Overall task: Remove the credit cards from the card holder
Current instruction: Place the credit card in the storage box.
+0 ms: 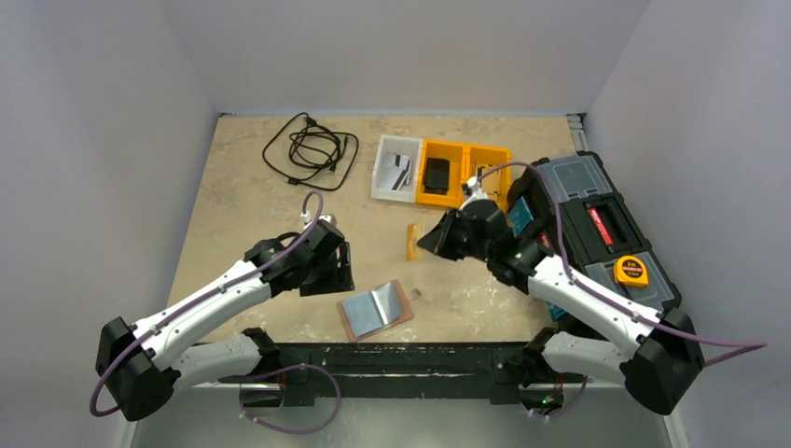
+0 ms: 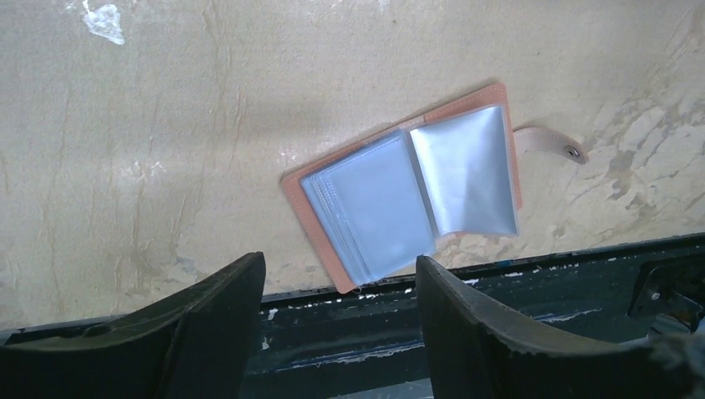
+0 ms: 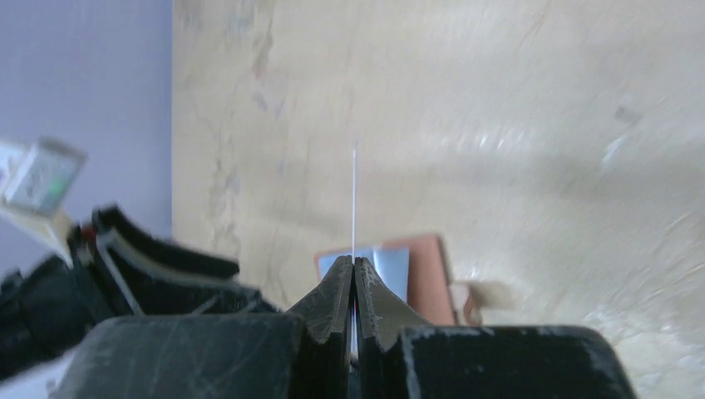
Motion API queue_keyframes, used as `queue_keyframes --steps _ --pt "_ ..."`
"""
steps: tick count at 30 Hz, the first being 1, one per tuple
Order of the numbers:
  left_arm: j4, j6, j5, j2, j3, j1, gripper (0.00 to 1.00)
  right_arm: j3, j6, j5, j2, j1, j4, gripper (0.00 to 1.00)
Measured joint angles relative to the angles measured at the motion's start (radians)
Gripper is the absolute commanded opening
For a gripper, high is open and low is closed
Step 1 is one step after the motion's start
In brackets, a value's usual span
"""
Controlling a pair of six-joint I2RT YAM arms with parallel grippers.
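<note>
Pinching a credit card [image 3: 354,199], the right hand [image 3: 354,264] hangs beyond the card holder [image 1: 375,311]; left hand [image 2: 339,270] released.

Card holder [image 1: 375,311]: small reddish-brown wallet lying open and flat on the table by the near edge. Its cover faces down and its blue-grey plastic sleeves [image 2: 374,208] face up. The right-hand sleeve curls upward, and a tan snap strap [image 2: 544,143] trails from one side. Whether the sleeves contain cards cannot be told. Credit card [image 3: 355,195]: one thin card held at a tilt, pinched in the right gripper [image 3: 355,270] above the table, apart from the holder.
</note>
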Motion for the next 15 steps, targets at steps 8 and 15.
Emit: queue_keyframes --steps 8,15 --pt "-0.055 0.022 -0.012 -0.061 0.029 0.0 0.69 0.35 -0.218 0.158 0.139 -0.246 -0.252 0.0" --pt "-0.076 0.041 -0.011 -0.082 0.034 0.0 0.69 0.608 -0.377 0.388 0.33 -0.361 -0.381 0.0"
